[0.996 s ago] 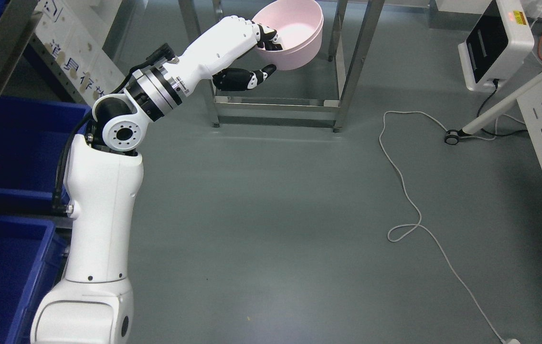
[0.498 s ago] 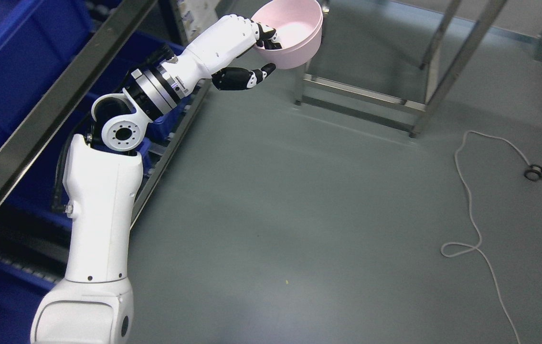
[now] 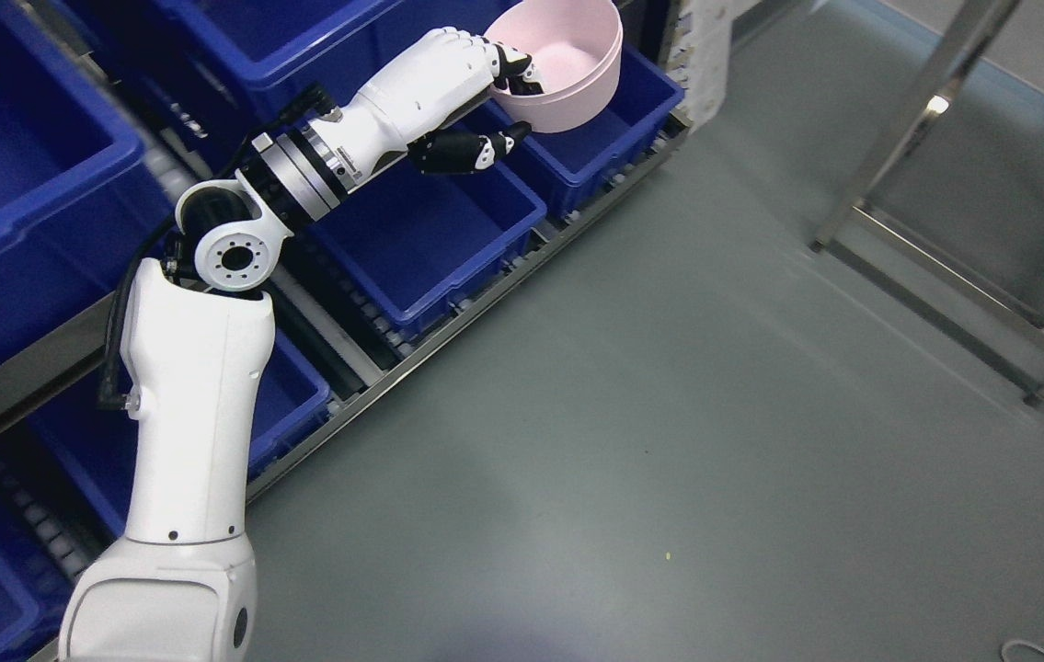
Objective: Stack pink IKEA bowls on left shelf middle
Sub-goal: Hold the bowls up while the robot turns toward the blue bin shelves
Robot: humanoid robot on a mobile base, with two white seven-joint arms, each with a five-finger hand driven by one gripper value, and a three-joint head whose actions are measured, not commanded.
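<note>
My left hand (image 3: 514,103) is shut on the rim of a pink bowl (image 3: 567,64), fingers inside and thumb under the outside wall. It looks like two nested bowls, one rim just below the other. The bowl is held up in the air at the top of the head view, over the blue bins (image 3: 430,230) of the left shelf (image 3: 503,276). The left arm rises from the lower left. The right arm is out of view.
The shelf holds several blue bins on roller tracks in tiers along the left side. Grey floor fills the right half. A metal table frame (image 3: 935,211) stands at the right. A bit of white cable (image 3: 1023,648) lies at the bottom right.
The whole picture has swung right, so the camera turned: the shelf of blue bins came into view and the metal frame and cable slid right. The hand still holds the bowl the same way.
</note>
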